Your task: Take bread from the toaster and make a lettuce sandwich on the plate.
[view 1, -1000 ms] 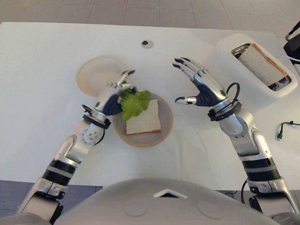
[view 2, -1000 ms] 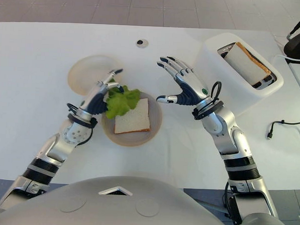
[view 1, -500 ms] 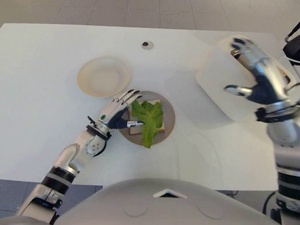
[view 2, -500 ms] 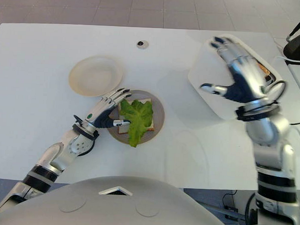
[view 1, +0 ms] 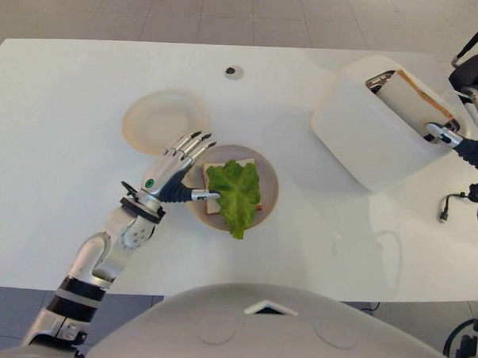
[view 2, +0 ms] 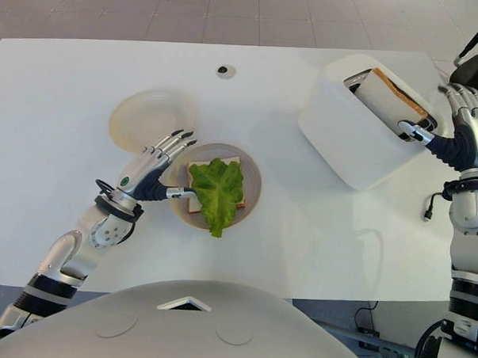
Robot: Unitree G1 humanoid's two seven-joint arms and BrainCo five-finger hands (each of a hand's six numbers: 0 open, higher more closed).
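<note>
The left hand (view 1: pixel 172 172) lay open; the open right hand (view 2: pixel 467 133) could shove the far-right toaster (view 2: pixel 344 136) while seizing its bread (view 2: pixel 389 97).

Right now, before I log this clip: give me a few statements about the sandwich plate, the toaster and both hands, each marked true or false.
1. The lettuce leaf lies on the bread slice on the brown plate. True.
2. The left hand is gripping the lettuce leaf. False: it is open at the plate's left edge and holds nothing.
3. A second bread slice stands in the toaster. True.
4. The right hand rests on the cream plate. False: it is open at the toaster's right end, close to the slice in the slot.
</note>
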